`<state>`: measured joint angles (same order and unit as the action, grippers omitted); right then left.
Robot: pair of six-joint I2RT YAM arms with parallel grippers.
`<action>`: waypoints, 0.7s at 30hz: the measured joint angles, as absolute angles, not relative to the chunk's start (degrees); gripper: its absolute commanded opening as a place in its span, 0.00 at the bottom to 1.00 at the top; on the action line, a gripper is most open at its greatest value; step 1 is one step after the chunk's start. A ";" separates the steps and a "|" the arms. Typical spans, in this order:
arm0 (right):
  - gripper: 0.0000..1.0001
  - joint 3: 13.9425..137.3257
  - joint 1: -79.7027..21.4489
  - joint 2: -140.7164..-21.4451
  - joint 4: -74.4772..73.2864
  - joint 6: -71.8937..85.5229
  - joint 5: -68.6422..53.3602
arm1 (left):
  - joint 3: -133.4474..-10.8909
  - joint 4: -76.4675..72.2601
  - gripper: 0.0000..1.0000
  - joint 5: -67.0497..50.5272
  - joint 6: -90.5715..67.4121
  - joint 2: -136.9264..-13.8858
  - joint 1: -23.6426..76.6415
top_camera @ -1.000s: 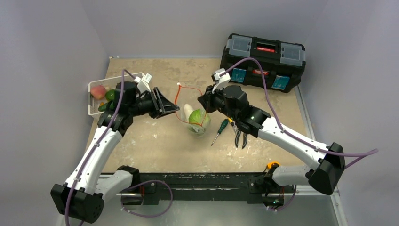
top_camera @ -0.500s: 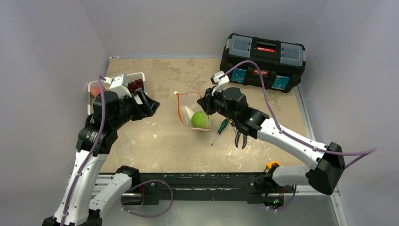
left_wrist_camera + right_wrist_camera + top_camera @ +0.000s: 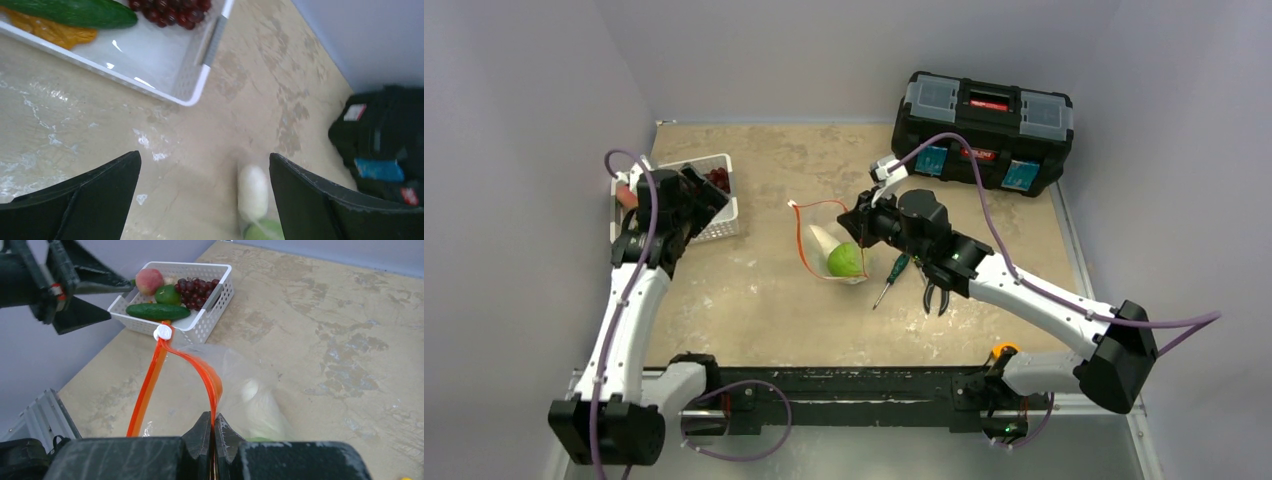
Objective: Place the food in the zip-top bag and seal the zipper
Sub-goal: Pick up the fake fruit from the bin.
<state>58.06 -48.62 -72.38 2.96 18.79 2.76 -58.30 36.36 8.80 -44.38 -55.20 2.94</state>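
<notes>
The clear zip-top bag lies mid-table with the leafy green cabbage inside, also seen through the plastic in the right wrist view. My right gripper is shut on the orange zipper, holding the bag's mouth up. My left gripper hovers open and empty over the white basket. The basket holds more food: a peach, a green round fruit, grapes and a cucumber. The left wrist view shows the wide jaws above bare table, with the basket's corner ahead.
A screwdriver and pliers lie right of the bag, under my right arm. A black toolbox stands at the back right. Walls close the table on the left and at the back.
My left arm swung left from the bag's mouth to above the basket, its jaws widening. The right gripper kept its hold on the zipper and the bag settled slightly.
</notes>
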 measured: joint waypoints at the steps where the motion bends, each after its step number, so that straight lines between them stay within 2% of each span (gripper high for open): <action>1: 0.00 57.84 -48.62 -72.38 3.38 18.79 2.24 | -58.61 35.88 1.00 8.99 -46.89 -57.34 1.08; 10: 0.00 56.86 -48.45 -72.73 5.21 18.65 1.48 | -68.12 28.29 0.97 4.10 -68.66 -81.67 -9.56; 21: 0.00 56.86 -47.42 -72.71 5.21 17.39 1.52 | -78.98 25.52 0.99 2.13 -85.12 -104.27 -11.97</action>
<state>56.86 -47.42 -72.71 5.21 17.39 1.52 -78.98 25.52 2.13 -85.12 -104.27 -11.97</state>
